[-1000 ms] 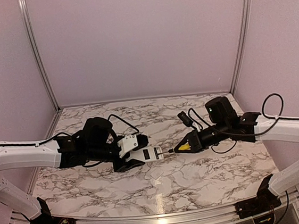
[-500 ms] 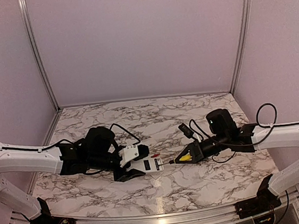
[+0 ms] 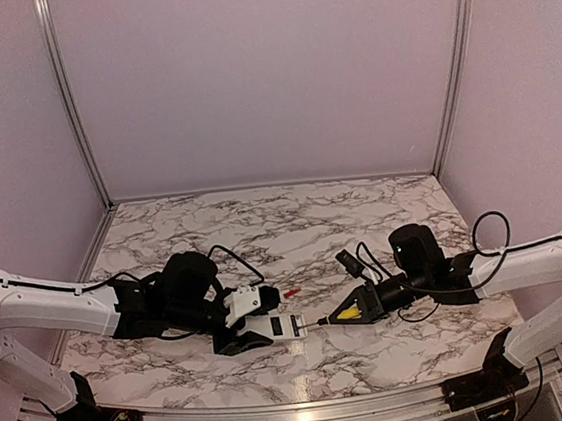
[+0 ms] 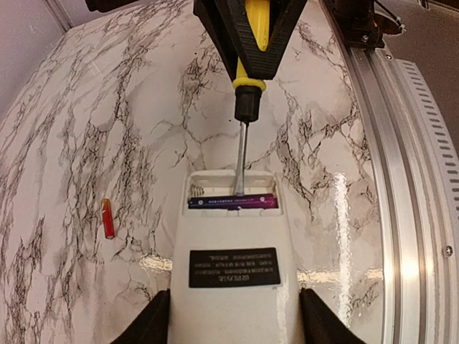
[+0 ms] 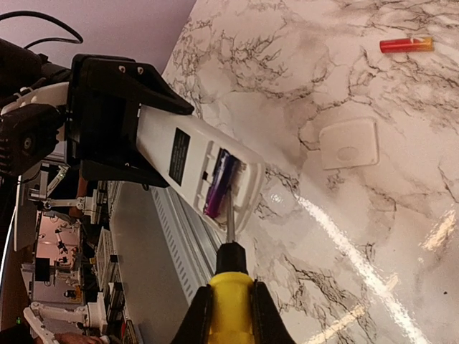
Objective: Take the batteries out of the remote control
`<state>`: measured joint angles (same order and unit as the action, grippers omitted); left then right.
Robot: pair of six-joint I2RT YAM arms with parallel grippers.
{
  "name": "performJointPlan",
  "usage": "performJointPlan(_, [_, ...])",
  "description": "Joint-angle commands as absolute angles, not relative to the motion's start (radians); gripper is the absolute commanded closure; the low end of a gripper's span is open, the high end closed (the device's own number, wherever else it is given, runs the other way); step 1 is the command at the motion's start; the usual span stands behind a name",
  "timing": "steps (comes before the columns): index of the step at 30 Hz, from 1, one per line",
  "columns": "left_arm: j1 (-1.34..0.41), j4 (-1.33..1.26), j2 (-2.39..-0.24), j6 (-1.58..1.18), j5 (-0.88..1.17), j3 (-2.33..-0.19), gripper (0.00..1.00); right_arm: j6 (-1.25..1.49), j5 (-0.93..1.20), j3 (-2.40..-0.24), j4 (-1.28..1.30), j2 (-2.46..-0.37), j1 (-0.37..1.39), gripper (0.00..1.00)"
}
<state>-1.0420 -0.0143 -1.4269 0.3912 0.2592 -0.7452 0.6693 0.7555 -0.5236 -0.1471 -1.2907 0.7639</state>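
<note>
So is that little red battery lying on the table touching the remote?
Apart. The left wrist view shows the red battery lying left of the remote control, with a strip of bare marble table between them.

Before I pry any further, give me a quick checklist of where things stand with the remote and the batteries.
1. Hold on the remote control by the left gripper: ok, back facing up.
2. Hold on the screwdriver by the right gripper: ok.
3. Is the cover off: ok, it lies on the table.
4. Is the red battery out: ok, on the table apart from the remote control.
5. Is the dark battery out: not ok, it sits in the open compartment.
6. Is the screwdriver tip under the dark battery: cannot tell; it reaches the battery's side.
</note>
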Motion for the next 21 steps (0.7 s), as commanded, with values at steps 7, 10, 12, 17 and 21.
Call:
performJointPlan(7, [-1.051, -0.228, -1.432, 0.303, 0.275, -0.714, 1.00, 0.753, 0.824, -0.402, -0.305, -1.345, 0.801, 1.00])
performJointPlan(10, [-1.052, -0.239, -1.440, 0.283, 0.283, -0.706, 1.00, 0.763, 0.835, -0.380, -0.334, -1.358, 0.804, 1.00])
performJointPlan(12, [-1.052, -0.253, -1.442, 0.269, 0.284, -0.694, 1.00, 0.773, 0.839, -0.367, -0.352, -1.362, 0.804, 1.00])
performJointPlan(17, [-1.054, -0.276, -1.449, 0.241, 0.285, -0.667, 1.00, 0.799, 0.845, -0.350, -0.373, -1.384, 0.804, 1.00])
performJointPlan(21, [-1.055, -0.310, -1.454, 0.204, 0.296, -0.641, 1.00, 0.817, 0.864, -0.344, -0.406, -1.417, 0.808, 1.00])
